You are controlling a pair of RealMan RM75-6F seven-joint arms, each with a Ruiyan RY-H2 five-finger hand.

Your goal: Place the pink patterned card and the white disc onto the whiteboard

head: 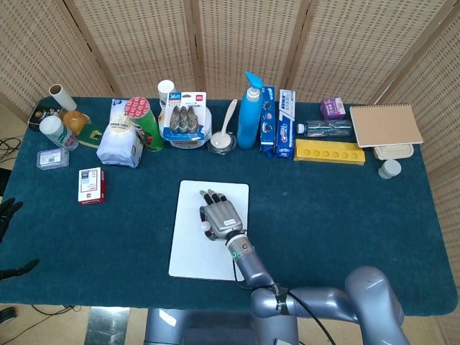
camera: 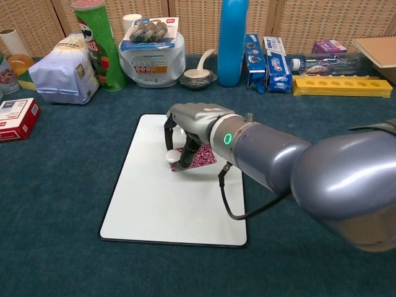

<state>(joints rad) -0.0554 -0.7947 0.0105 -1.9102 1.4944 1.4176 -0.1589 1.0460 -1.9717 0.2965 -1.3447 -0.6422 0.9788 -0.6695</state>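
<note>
The whiteboard (camera: 154,204) lies flat on the blue cloth in front of me, also seen from above as the whiteboard (head: 190,255). The pink patterned card (camera: 204,157) lies on its upper half, partly covered by my right hand (camera: 185,127). That hand pinches the white disc (camera: 171,157) just above the board at the card's left edge. From the head view my right hand (head: 219,218) hides the card, and the white disc (head: 204,226) peeks out at its left side. My left hand (head: 7,214) hangs off the table's left edge, fingers apart and holding nothing.
Along the back stand a chips can (camera: 96,43), a white bag (camera: 62,68), a blue bottle (camera: 232,40), toothpaste boxes (camera: 269,55) and a yellow tray (camera: 341,85). A red box (camera: 15,119) lies at the left.
</note>
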